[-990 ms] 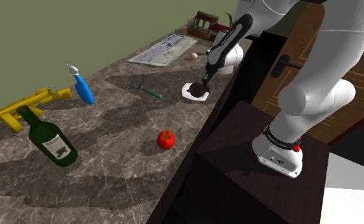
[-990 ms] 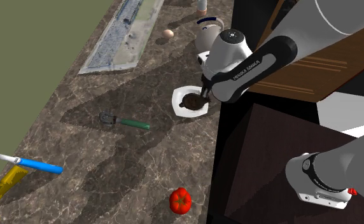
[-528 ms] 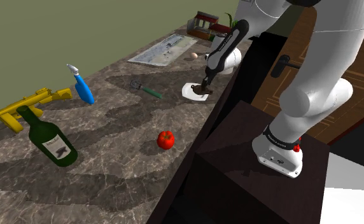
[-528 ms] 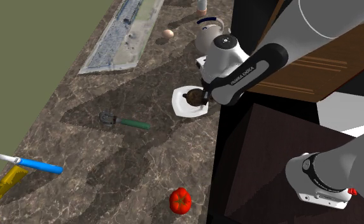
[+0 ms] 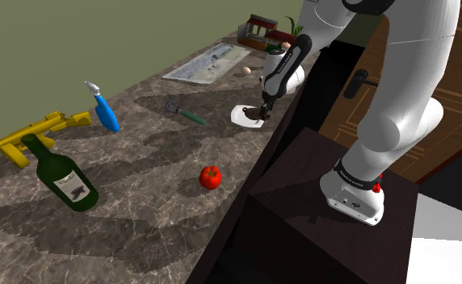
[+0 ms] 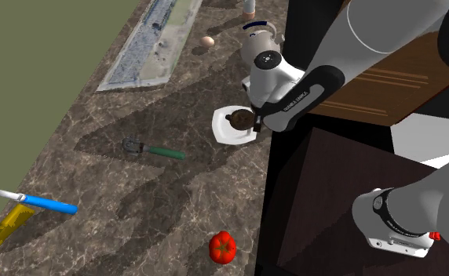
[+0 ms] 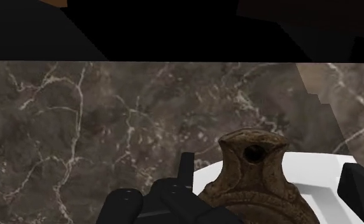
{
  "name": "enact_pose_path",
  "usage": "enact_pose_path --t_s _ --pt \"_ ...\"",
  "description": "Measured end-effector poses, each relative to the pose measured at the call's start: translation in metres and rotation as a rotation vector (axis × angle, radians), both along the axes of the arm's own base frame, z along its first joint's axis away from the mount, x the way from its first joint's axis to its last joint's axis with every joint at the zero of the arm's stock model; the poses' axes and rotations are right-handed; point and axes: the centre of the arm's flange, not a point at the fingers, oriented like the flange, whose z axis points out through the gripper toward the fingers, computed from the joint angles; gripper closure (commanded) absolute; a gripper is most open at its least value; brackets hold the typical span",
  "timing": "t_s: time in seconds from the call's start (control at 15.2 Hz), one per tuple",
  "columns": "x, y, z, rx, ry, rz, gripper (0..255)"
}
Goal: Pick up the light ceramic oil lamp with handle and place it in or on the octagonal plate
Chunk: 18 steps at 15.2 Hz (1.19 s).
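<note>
End effector (image 6: 255, 119), white with black fingers, hangs just over the white octagonal plate (image 6: 221, 130) with its fingers spread. In the wrist view the rough dark-brown oil lamp (image 7: 257, 181) sits on the plate between them, and bare plate shows between it and one finger, so it looks not yet held. Pickup seems under way. The risk: the other finger is close against the lamp, and a slanted lift could snag it, tipping it or dragging it and the plate along the dark marbled counter (image 6: 136, 196), whose edge is near
</note>
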Motion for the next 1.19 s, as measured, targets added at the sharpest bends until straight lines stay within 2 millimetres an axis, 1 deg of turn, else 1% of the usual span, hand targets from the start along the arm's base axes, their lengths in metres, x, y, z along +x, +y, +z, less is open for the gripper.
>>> enact_pose_path --t_s 0.07,0.2,0.53,0.59,1.19 --pt "-0.0015 -0.0006 -0.0060 0.000 0.001 0.000 0" --pt "-0.0010 -0.0013 -0.0120 0.000 0.001 0.000 0" --pt "-0.0008 -0.0016 -0.0140 -0.001 0.001 0.000 0" --pt "-0.0008 -0.0016 -0.0140 -0.001 0.001 0.000 255" --pt "-0.0009 -0.0015 -0.0141 -0.001 0.001 0.001 255"
